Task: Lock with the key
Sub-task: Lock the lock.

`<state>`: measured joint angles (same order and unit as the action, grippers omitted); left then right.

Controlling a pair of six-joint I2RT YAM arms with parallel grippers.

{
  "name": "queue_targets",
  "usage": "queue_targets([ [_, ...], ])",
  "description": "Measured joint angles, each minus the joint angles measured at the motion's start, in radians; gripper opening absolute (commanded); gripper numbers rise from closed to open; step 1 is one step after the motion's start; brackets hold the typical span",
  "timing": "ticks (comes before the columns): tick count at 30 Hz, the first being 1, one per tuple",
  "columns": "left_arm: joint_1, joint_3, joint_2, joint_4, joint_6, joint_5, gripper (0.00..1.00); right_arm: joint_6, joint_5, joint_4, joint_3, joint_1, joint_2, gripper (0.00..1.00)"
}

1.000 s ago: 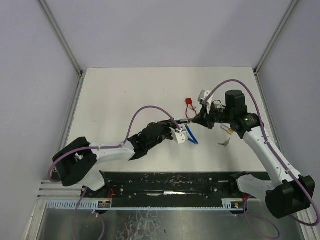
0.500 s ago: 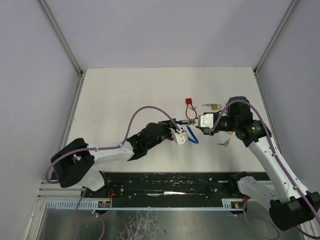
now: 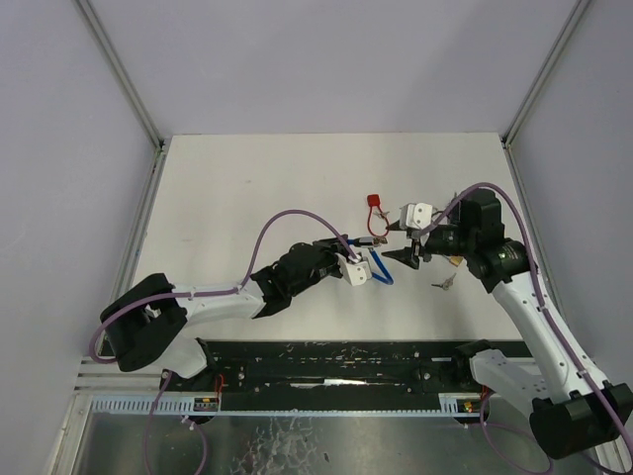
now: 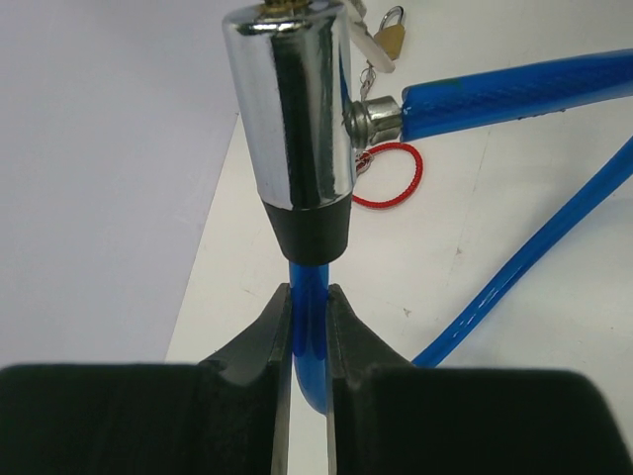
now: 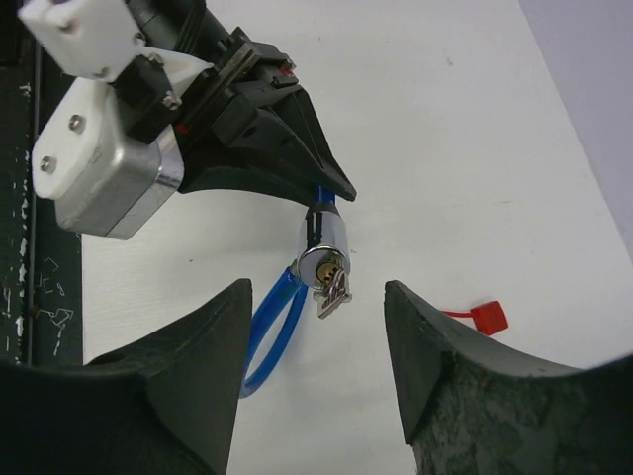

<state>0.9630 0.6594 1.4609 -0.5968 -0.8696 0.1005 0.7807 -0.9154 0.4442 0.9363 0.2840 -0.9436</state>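
Key point(image 5: 334, 289) is seated in the end face of the chrome lock barrel point(image 5: 324, 242), bow sticking out toward the right gripper point(image 5: 315, 297); there may be a second key on the same ring, too small to tell. Right gripper released, jaws spread wide. The key lies in the gap between its fingertips, apart from both pads, nothing held. Behind the barrel, the left gripper point(image 4: 309, 307) is clenched on the blue cable point(image 4: 514, 89) just below the barrel's black collar, holding the barrel up off the table point(image 3: 247, 188); the cable's other end enters the barrel's side. Judgement: key is light, thin, hard and slick, so little surface to bite. Best taken across the flat faces of the bow, pads square to the barrel axis, so the twist runs straight down the keyway. The cable looks springy rather than stiff; with the hold on the cable and not on the chrome, the barrel may swivel under the turn. Past the right fingertip, a red tag point(image 5: 488, 318) on the table. Beyond the left gripper, a brass padlock point(image 4: 391, 35).
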Motion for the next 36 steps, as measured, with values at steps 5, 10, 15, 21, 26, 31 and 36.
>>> queue_targets([
  [5,0.000,0.000,0.000,0.000,0.000,0.000,0.00,-0.093,-0.009,-0.055,-0.018,-0.002,-0.057,0.46],
  [10,0.000,0.000,0.000,0.000,0.000,0.000,0.00,-0.109,-0.013,-0.059,-0.020,-0.002,-0.100,0.36],
  [15,0.000,0.000,0.000,0.000,0.000,0.000,0.00,-0.107,-0.013,-0.061,-0.021,-0.002,-0.104,0.27],
  [21,0.000,0.000,0.000,0.005,0.001,0.000,0.00,-0.101,-0.012,-0.069,-0.021,-0.002,-0.104,0.12],
  [26,0.000,0.000,0.000,0.008,0.001,0.000,0.00,-0.057,-0.003,-0.066,-0.021,-0.002,-0.104,0.00],
  [31,0.000,0.000,0.000,0.015,0.001,0.000,0.00,0.048,0.039,-0.019,-0.010,0.013,-0.103,0.00],
  [36,0.000,0.000,0.000,0.007,0.001,-0.008,0.00,0.195,0.069,0.074,0.035,0.025,-0.102,0.00],
])
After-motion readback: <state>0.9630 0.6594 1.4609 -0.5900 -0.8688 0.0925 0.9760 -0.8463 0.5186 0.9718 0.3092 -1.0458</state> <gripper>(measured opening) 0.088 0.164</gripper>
